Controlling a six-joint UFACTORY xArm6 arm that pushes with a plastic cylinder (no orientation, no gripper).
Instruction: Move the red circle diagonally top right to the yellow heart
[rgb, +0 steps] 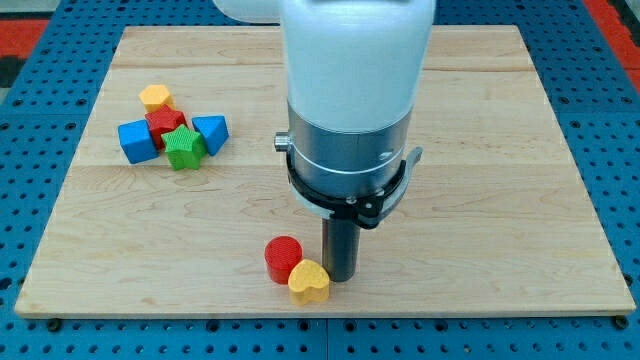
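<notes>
We see a pale wooden counter (480, 150) lying on a blue pegboard base (40, 120). Our arm (350, 100) fills the upper centre of the frame, a white and grey cylinder ending in a dark rod. There is no claw on this arm, so there is nothing wide, narrow or holding to tell of; the rod simply comes down to my tip (343, 277) in the lower centre of the frame.

The red circle (283, 258) sits low in the frame, just left of centre. The yellow heart (309, 282) lies right against it, on its lower-right side, the two touching. My tip stands just beside the yellow heart on the heart's right, and slightly to the right of the red circle; we cannot tell whether the rod actually touches the heart.

In the upper left of the frame a cluster of blocks huddles together: a yellow block (156, 97) at the top, a red block (164, 124) below it, a blue block (138, 141) at the left, a green star-like block (184, 148) at the bottom, and a blue triangular block (211, 132) at the right. This cluster lies well apart from the tip.
</notes>
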